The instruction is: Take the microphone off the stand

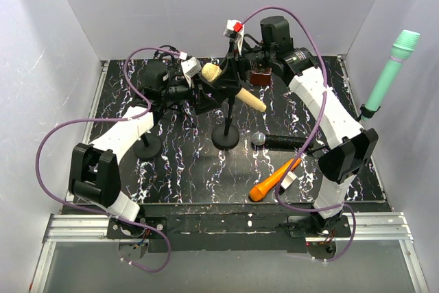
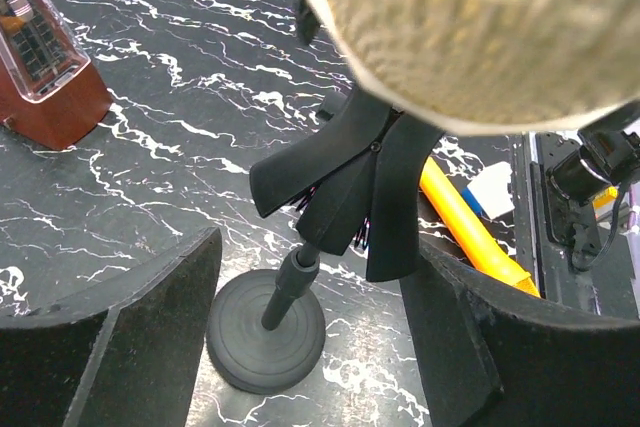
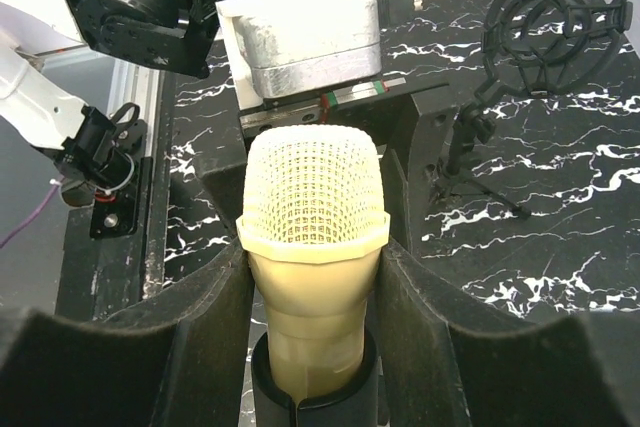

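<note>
A cream microphone [image 1: 230, 87] sits tilted in the clip of a black stand [image 1: 226, 135] at the table's middle. In the right wrist view its mesh head [image 3: 313, 187] stands between my right gripper's [image 3: 312, 267] fingers [image 3: 190, 337], which press on both sides just below the head, above the black clip [image 3: 310, 392]. My left gripper [image 2: 315, 252] is open, its fingers [image 2: 110, 337] wide apart on either side of the stand's stem and round base [image 2: 265, 332], with the microphone head [image 2: 470, 27] just above. From above, both grippers [image 1: 199, 90] [image 1: 233, 66] meet at the microphone.
A black microphone [image 1: 281, 141] and an orange one [image 1: 274, 178] lie right of the stand. A green microphone [image 1: 391, 66] stands at the far right wall. A second stand base [image 1: 147, 145] is at left. A brown metronome [image 2: 45, 67] and a shock-mount stand [image 3: 555, 17] are behind.
</note>
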Robot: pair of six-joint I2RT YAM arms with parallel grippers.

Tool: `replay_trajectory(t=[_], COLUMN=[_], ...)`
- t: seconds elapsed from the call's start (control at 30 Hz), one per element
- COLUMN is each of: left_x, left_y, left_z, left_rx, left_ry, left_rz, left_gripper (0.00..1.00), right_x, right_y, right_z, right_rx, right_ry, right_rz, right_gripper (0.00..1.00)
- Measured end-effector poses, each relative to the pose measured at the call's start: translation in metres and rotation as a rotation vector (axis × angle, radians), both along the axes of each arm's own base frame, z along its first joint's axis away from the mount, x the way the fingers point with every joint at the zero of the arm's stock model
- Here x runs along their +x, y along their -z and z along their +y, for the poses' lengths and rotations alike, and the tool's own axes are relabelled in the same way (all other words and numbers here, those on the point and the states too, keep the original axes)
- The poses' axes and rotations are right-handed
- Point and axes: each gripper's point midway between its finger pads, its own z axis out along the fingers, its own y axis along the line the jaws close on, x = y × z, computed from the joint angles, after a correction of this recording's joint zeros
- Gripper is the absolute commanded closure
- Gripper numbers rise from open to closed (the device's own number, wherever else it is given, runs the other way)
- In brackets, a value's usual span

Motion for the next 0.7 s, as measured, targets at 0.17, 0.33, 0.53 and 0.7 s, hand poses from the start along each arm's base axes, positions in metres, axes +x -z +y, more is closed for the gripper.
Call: replay_trajectory(t=[0.17,0.33,0.53,0.7], left_x=[-0.005,-0.008,-0.010,-0.009], left_y=[-0.010,-0.045,-0.049,-0.041], left_z=[-0.010,-0.020,-0.021,-0.021], left_rx=[-0.011,-0.051,-0.054,-0.048], left_ry=[0.033,0.087,0.102,0.103], left_rz=[-0.025,-0.141,-0.153,-0.164], left_gripper=[0.30,0.34,0.31,0.30], right_x=[0.001,0.002,0.006,0.008], right_y=[0.008,0.009,0.007,0.007], right_z=[0.001,0.005,0.000,-0.001], right_rx=[0.001,0.016,0.026,0.033], right_ry=[-0.027,-0.053,-0.042,-0.046], right_rz=[0.039,0.052,0.071,0.092], right_gripper=[0.99,0.99,0.99,0.99])
